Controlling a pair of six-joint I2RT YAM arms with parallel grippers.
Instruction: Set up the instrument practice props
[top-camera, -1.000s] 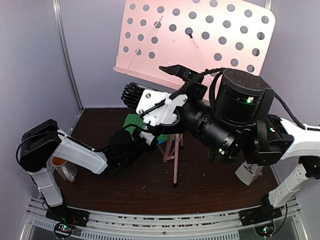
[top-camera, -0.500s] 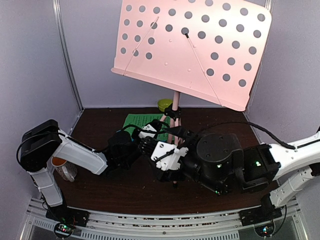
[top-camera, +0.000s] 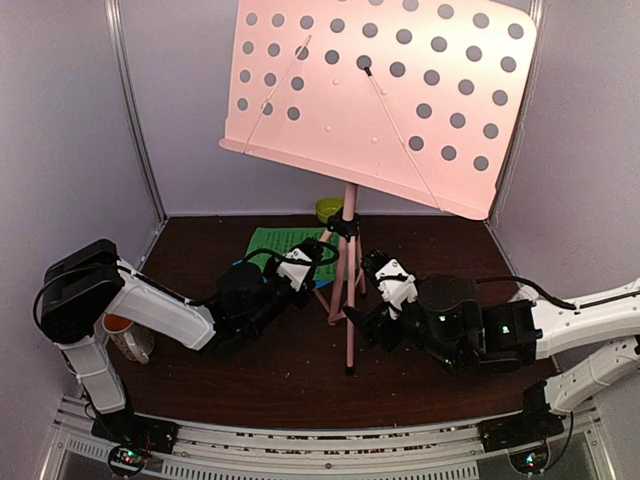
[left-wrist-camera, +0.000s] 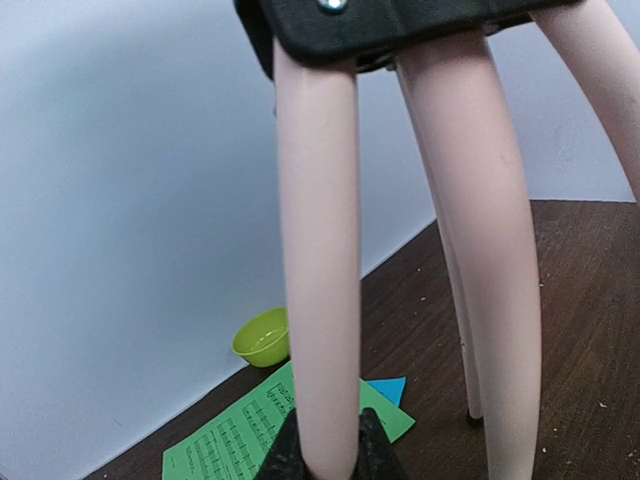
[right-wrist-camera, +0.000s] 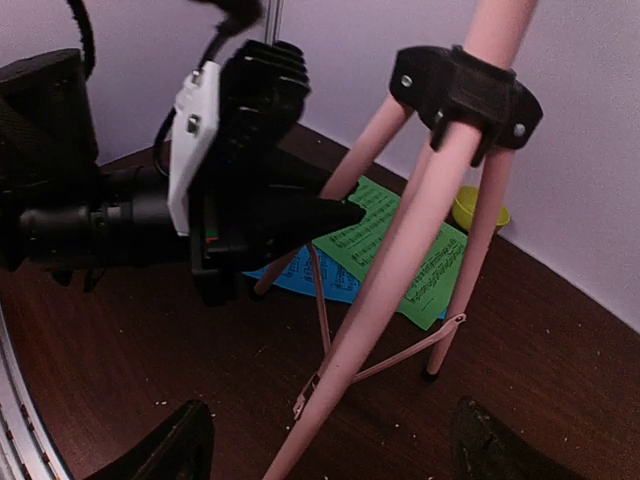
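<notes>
Pink metal fills the middle of the scene: the music stand (top-camera: 380, 100) is upright on its tripod, its perforated desk tilted high overhead. Reaching in from nine o'clock, the left gripper (left-wrist-camera: 325, 458) is clenched on one tripod leg below the black hub (right-wrist-camera: 465, 95), its fingers (left-wrist-camera: 285, 455) pressed to either side of the tube. From three o'clock the right gripper (right-wrist-camera: 330, 450) is released, jaws spread wide, with another leg running down between them and touching neither. On the dark wooden table (top-camera: 200, 260), at about ten o'clock from the stand's feet, the green music sheet (top-camera: 272, 243) lies flat with the blue sheet (right-wrist-camera: 300, 282) partly beneath it. A lime bowl (top-camera: 328, 208) sits at twelve o'clock by the back wall.
</notes>
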